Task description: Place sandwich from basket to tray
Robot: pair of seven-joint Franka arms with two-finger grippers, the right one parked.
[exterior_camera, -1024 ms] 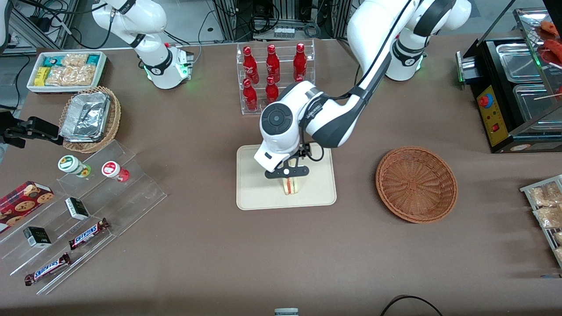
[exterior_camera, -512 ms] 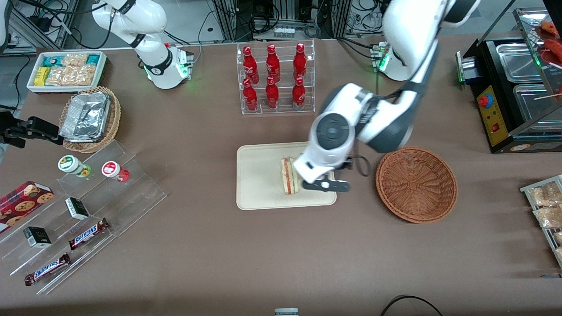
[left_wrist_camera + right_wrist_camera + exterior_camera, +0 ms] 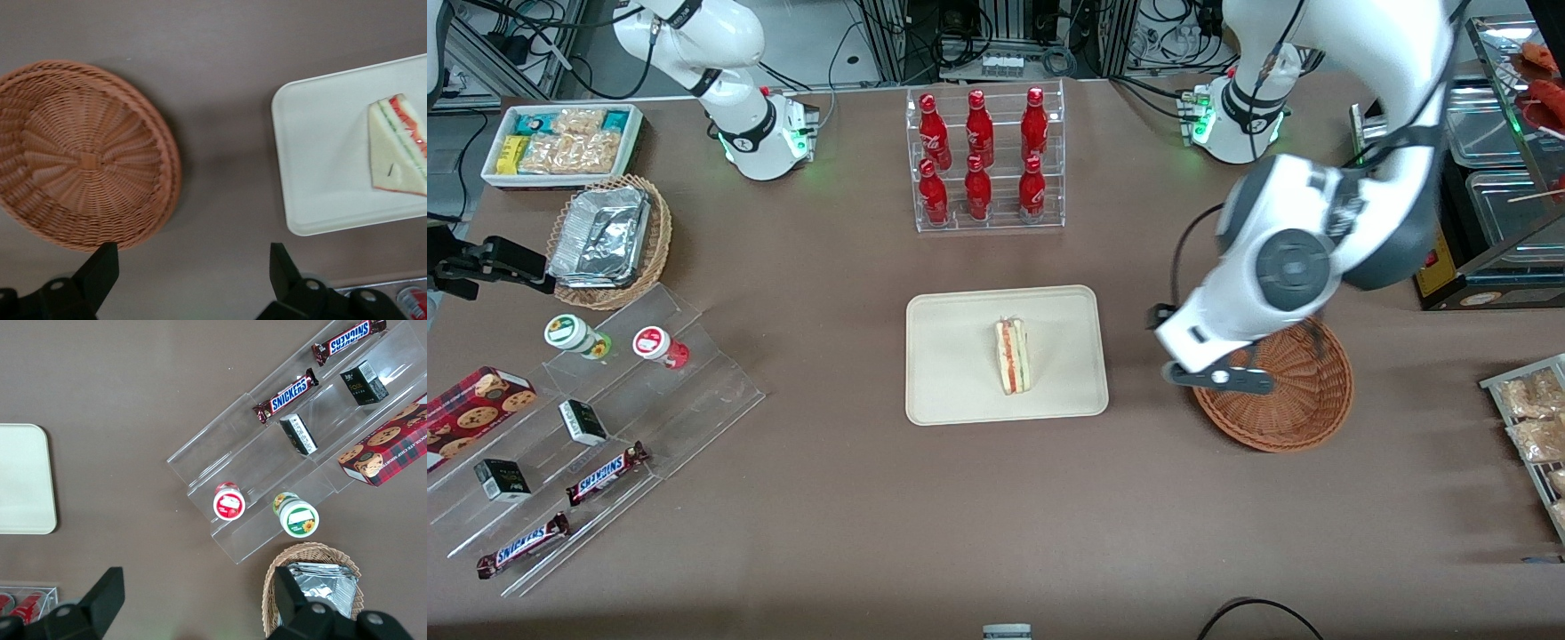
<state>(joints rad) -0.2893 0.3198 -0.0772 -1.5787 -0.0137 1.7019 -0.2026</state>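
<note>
Front view: the white left arm covers part of the round reddish-brown woven wicker basket (image 3: 1273, 404), hiding the rim nearest the flat cream-beige rectangular tray (image 3: 951, 356) and part of the bowl. The black two-finger gripper (image 3: 1218, 377) shows only as a dark bar under the wrist housing; its fingertips are not distinguishable there.

Left wrist view: the gripper's fingers (image 3: 99, 270) are cut off by the frame edge and stand wide apart with nothing between them. The tray runs off the frame edge. The triangular white-bread sandwich (image 3: 400, 157) is clipped at one corner. The basket loses a sliver of rim at the edge.
</note>
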